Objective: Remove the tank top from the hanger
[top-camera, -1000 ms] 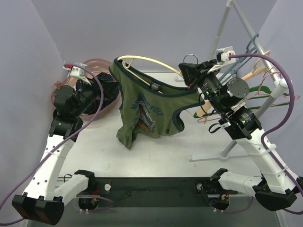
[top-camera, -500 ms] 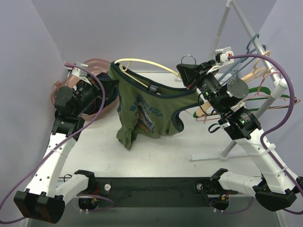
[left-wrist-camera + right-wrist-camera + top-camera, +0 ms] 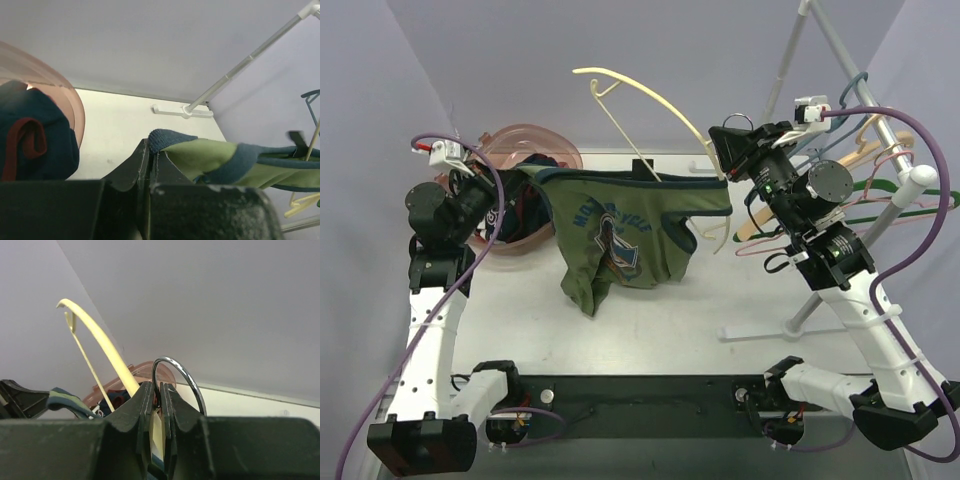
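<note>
1. You are gripping the tank top (image 3: 620, 235) with the left fingers (image 3: 148, 160), which are shut tight on a fold of its navy-trimmed edge. The green cloth is running out from between them toward the right fingers (image 3: 149, 399).
2. The right fingers are clamped shut on the neck of the cream hanger (image 3: 650, 92), with its metal hook curving up just above the fingertips.
3. The tank top is hanging stretched between the two sets of fingers, above the desk (image 3: 650, 330). Its far shoulder appears to be caught on the hanger arm just below the right fingers. The other hanger arm is sticking up bare, well away from the left fingers.
4. You are likely dealing with something light, soft and stretchy that sags wherever it is not held. It is not fragile, and the thick trim probably gives the surest hold. The hanger looks stiff, thin and smooth, so the cloth should slide along it.
5. You are looking at one tank top, one hanger in the fingers and one pink tub (image 3: 555, 150) of dark clothes beside the left fingers. There is also one rack (image 3: 840, 45) behind the right fingers, carrying several more hangers too tangled to count.
</note>
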Motion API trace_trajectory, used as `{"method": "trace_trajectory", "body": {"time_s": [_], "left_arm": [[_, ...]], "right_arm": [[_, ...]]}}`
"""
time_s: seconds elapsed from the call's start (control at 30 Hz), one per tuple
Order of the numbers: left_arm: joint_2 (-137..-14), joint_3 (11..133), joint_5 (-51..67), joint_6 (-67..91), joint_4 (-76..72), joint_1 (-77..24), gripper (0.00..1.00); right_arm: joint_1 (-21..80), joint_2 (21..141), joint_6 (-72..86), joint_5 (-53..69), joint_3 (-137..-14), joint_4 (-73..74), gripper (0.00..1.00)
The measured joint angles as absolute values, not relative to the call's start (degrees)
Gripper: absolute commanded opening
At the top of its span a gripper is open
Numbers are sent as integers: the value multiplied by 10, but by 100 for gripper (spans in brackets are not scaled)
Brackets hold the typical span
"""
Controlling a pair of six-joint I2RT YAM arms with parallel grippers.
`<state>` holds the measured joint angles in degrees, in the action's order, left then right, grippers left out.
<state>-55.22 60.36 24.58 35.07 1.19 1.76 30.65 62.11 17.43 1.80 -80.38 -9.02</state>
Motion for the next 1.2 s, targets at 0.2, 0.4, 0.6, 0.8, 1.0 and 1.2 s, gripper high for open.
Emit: {"method": "trace_trajectory", "body": {"time_s": [0.2,0.4,0.6,0.8,1.0,1.2], "left_arm": [[-558,599,280,375,23,30,0],[-540,540,345,388,-31,32,0],[-517,480,415,398,-63,33,0],[-509,443,489,419,-98,34,0],[-498,439,502,390,-65,32,0],[-511,509,415,300,98,5,0]], "right_arm": [[307,621,205,34,-793,-125,0],[307,637,247,41,-780,-209,0],[305,694,279,54,-776,-348,0],[304,747,295,74,-777,-424,0],[304,771,303,86,-798,-426,0],[304,764,295,94,-853,-386,0]]}}
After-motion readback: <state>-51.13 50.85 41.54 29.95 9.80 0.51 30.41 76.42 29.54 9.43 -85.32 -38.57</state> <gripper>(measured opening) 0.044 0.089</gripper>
